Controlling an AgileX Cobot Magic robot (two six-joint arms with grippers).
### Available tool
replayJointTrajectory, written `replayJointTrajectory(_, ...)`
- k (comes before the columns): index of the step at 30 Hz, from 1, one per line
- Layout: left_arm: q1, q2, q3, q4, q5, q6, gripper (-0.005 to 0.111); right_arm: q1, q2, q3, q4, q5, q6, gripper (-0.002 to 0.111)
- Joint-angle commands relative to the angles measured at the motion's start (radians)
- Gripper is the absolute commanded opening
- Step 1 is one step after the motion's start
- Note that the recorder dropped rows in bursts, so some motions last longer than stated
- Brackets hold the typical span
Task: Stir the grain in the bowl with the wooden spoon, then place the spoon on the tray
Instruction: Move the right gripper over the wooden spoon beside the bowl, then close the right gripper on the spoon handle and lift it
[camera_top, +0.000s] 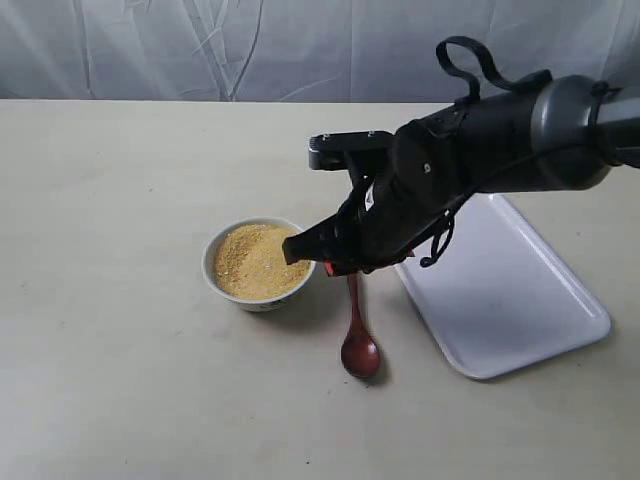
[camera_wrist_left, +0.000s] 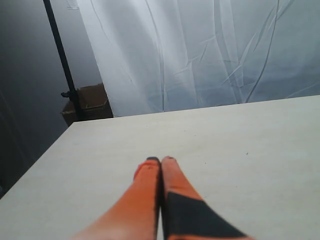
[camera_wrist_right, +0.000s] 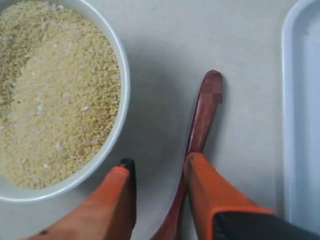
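A small white bowl (camera_top: 214, 285) full of golden-yellow grain (camera_top: 255, 262) stands on the table. The dark reddish-brown wooden spoon (camera_top: 358, 343) lies flat between the bowl and the white tray (camera_top: 520, 310), scoop toward the front. My right gripper (camera_wrist_right: 159, 167) hovers open over the spoon's handle (camera_wrist_right: 202, 117); one orange finger covers part of the handle, the other stands near the bowl's rim (camera_wrist_right: 122, 75). Nothing is gripped. My left gripper (camera_wrist_left: 161, 161) is shut on nothing, over bare table, and does not show in the exterior view.
The black right arm (camera_top: 480, 150) reaches across above the tray's far end. A grey cloth backdrop (camera_top: 250, 50) hangs behind the table. In the left wrist view a dark pole (camera_wrist_left: 60, 60) and a brown box (camera_wrist_left: 87, 102) stand beyond the table's edge.
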Motion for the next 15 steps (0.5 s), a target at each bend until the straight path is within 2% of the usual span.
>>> replayJointTrajectory(1, -0.006, -0.004, 0.003, -0.001, -0.005, -0.002, 0.000, 0.000, 0.044, -0.004, -0.063, -0.001, 0.057, 0.035)
replayJointTrajectory(15, -0.006, -0.004, 0.003, -0.001, -0.005, -0.002, 0.000, 0.000, 0.117, -0.004, -0.076, -0.010, 0.092, 0.035)
